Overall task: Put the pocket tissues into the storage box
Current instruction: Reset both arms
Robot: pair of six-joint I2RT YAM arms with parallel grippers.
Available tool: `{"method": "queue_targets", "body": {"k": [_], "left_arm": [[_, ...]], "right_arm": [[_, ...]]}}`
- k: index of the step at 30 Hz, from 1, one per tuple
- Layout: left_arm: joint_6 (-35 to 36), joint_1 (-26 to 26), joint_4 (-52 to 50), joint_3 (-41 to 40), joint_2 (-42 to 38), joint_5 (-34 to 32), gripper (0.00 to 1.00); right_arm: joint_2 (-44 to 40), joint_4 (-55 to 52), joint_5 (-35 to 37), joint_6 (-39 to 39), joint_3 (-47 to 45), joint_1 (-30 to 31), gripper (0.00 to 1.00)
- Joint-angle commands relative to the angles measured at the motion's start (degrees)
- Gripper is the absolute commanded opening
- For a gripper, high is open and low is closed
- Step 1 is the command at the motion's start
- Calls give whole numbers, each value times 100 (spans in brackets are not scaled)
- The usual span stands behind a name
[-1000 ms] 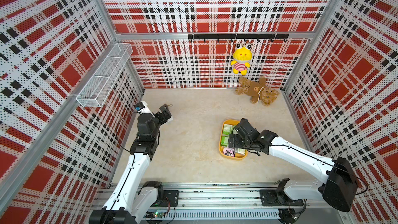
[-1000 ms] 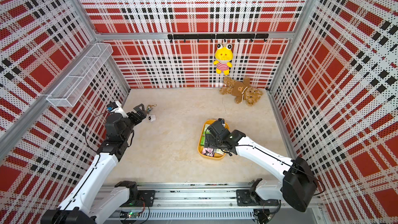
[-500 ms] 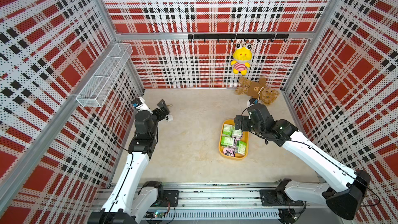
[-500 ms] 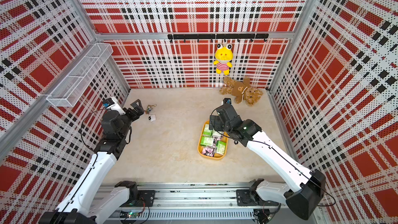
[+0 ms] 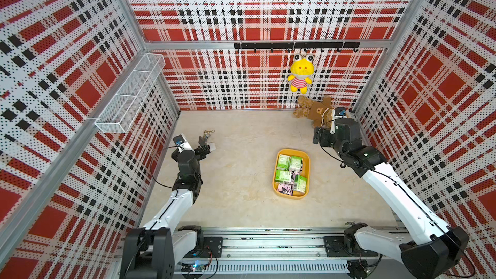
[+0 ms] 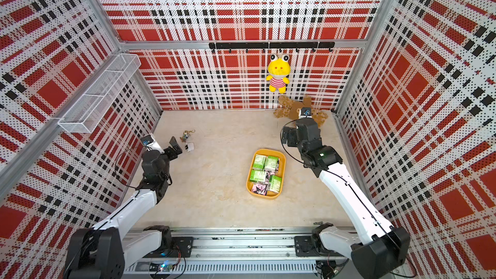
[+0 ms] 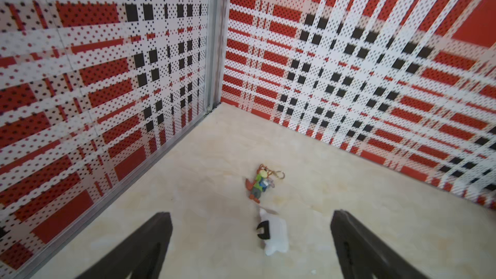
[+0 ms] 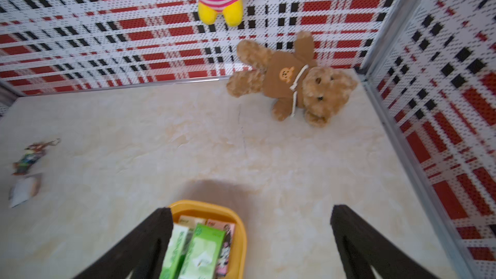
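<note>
Moved: right gripper [image 5: 318, 137], away from storage box [image 5: 292, 151], now near teddy bear [image 5: 311, 110].
Right jaws: wide apart, empty.
Left gripper [image 7: 251, 213]: wide apart, empty.
Pocket tissues [image 5: 291, 174]: piled inside box, overlapping, count unclear.
Hidden: bear partly behind right wrist.

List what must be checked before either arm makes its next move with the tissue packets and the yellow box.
1. Right gripper empty: ok, jaws wide apart, nothing between them.
2. Left gripper empty: ok, jaws apart, nothing held.
3. Right gripper clear of the storage box: ok, it stands apart from it, near the teddy bear.
4. Pocket tissues inside the rim: ok, green and pink packets lie in the box, none hanging over.
5. No green or pink packet loose on the table: ok in both top views.
6. Small white object near the left gripper: cannot tell what it is.
</note>
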Motion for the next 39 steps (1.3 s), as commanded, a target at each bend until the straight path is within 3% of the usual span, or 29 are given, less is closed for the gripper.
{"method": "queue_targets", "body": {"k": [1, 3, 12, 19, 23, 30, 39], "left_arm": [[584, -14, 1635, -193, 545, -359, 100], [604, -6, 1812, -156, 919, -328, 100], [534, -32, 3408, -679, 1884, -113, 99], [714, -111, 3926, -827, 2184, 134, 99], [723, -123, 4719, -1116, 2409, 98, 100], [729, -124, 4684, -1099, 2419, 90, 99], [792, -164, 4563, -1020, 2447, 54, 99]], "right_arm": [[-180, 1919, -69, -1189, -1117, -386, 100], [-144, 2935, -91, -1506, -1751, -582, 100], [1077, 5272, -1128, -1501, -3108, -1402, 100], [1853, 6244, -1381, -1532, -3341, -1531, 100], [2000, 7355, -1414, -1527, -3942, -1549, 100], [2266, 8906, -1435, -1425, -4664, -1637, 100], [2197, 8553, -1446, -1390, -4553, -1654, 100]]}}
